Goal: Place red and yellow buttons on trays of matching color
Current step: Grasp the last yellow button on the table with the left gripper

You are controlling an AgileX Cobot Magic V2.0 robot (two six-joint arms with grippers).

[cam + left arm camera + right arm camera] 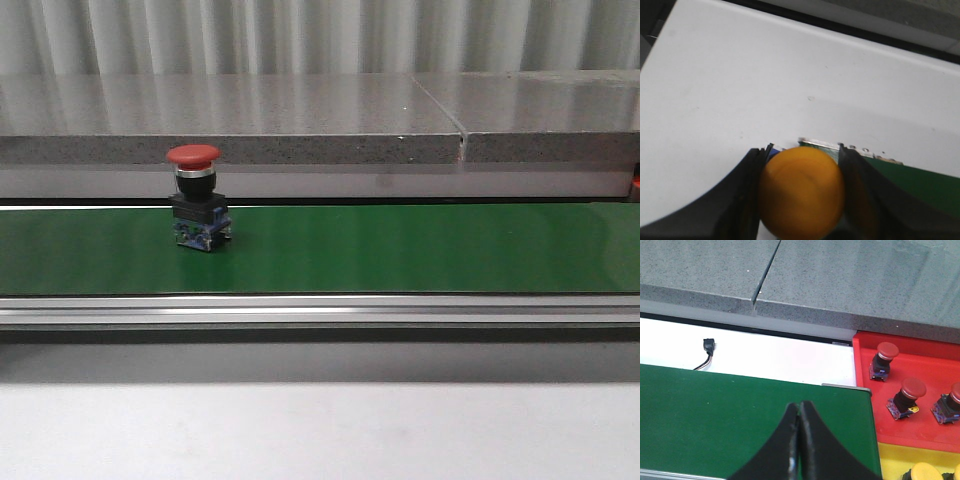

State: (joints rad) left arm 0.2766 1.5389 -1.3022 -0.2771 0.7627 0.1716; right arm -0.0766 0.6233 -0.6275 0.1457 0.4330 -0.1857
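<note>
My left gripper (802,200) clamps a yellow button (801,198) above the white table (740,100); my right gripper (799,440) hangs closed and empty over the green conveyor belt (400,250). Carry it level to the green belt; a red button (198,198) waits upright on the belt.

I read the green belt (400,248) as matt, rubbery sheet, edged by a brushed metal rail (320,310). The speckled grey ledge (300,120) looks like polished stone. The red button (194,155) has a smooth plastic cap; the red tray (920,365) is glossy plastic.
</note>
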